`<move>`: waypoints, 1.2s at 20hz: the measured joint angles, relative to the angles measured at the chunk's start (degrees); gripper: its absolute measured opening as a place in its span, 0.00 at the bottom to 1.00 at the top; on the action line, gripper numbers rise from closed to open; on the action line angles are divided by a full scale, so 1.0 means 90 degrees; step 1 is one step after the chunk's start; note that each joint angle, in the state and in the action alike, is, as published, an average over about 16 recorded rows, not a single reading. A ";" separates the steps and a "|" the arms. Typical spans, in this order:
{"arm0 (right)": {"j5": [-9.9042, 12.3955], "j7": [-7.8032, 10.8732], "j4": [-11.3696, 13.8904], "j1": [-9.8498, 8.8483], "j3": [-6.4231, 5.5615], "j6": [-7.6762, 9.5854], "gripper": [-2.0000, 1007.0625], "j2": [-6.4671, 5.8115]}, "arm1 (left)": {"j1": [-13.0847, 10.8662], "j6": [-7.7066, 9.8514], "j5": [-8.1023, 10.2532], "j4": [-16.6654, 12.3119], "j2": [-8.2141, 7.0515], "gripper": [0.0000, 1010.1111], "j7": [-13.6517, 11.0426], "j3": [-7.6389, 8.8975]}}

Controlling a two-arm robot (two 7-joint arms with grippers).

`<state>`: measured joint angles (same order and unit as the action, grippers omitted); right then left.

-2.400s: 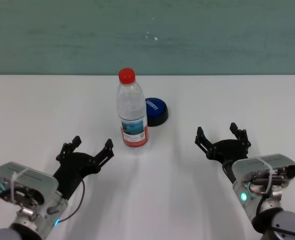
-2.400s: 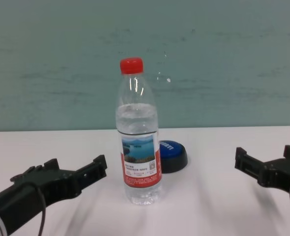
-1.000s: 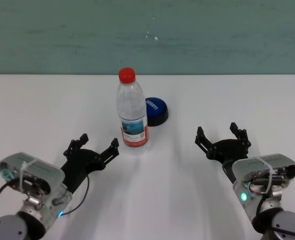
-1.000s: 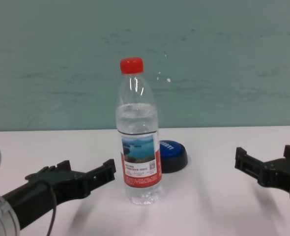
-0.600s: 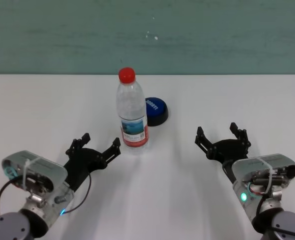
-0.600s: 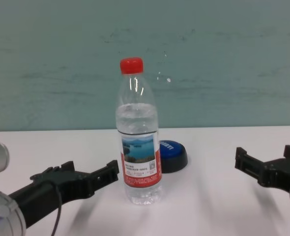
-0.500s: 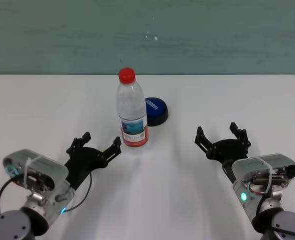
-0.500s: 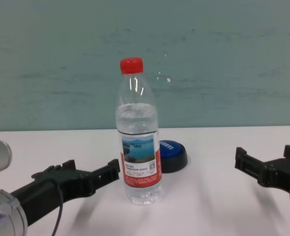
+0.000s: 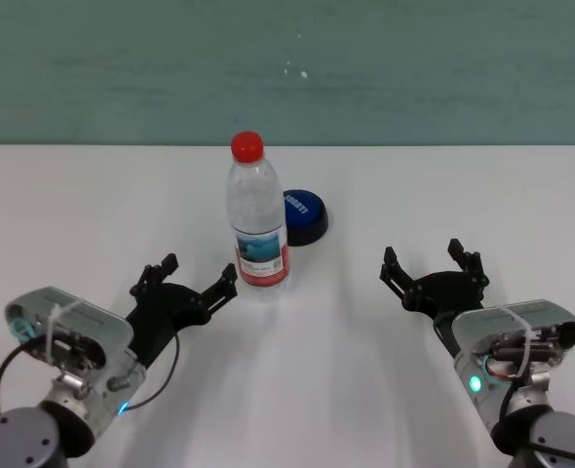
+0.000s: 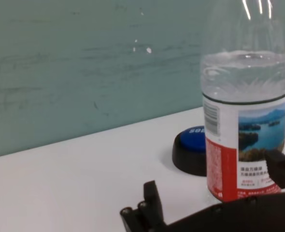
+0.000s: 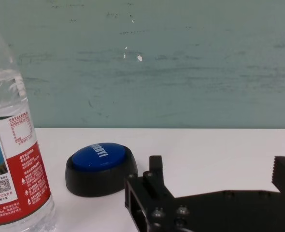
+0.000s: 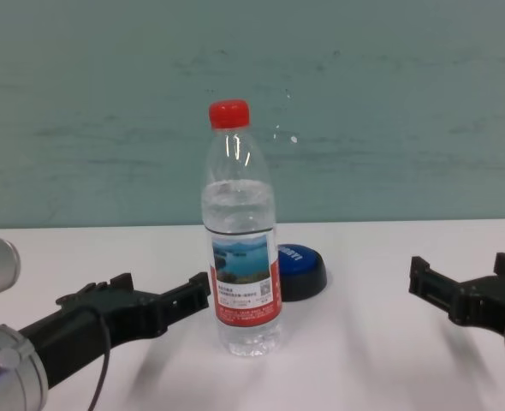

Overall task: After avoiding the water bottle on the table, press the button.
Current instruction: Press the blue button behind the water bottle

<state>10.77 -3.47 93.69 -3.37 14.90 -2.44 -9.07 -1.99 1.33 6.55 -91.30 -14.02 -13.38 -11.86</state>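
Note:
The water bottle (image 9: 258,226), clear with a red cap and a lake label, stands upright on the white table (image 9: 73,214). The blue-topped button (image 9: 304,216) sits just behind it on its right side, partly hidden by it. My left gripper (image 9: 198,272) is open, low over the table on the bottle's near left. Its inner fingertip (image 12: 201,289) is very close to the bottle's (image 12: 244,265) lower label; I cannot tell if it touches. My right gripper (image 9: 424,259) is open, well to the right of the bottle and nearer than the button (image 11: 100,166), with bare table between them.
A teal wall runs behind the table's far edge. Wide stretches of bare tabletop lie to the left of the bottle and to the right of the button.
My left gripper has moved forward and to the right, ending close beside the bottle's lower label. The bottle, the button and the right arm have not moved.

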 joint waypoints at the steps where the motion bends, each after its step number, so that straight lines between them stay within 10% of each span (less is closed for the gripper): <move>1: 0.0000 0.0000 0.0000 0.0000 0.0000 0.0000 1.00 0.0000 | 0.0000 -0.0001 0.0001 -0.0003 -0.0002 0.99 -0.0001 -0.0002; 24: 0.0000 0.0000 0.0000 0.0000 0.0000 0.0000 1.00 0.0000 | -0.0067 -0.0030 0.0046 -0.0059 -0.0027 0.99 0.0000 0.0002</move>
<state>10.77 -3.47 93.68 -3.37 14.90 -2.44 -9.07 -2.60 1.06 6.96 -91.83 -14.27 -13.38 -11.84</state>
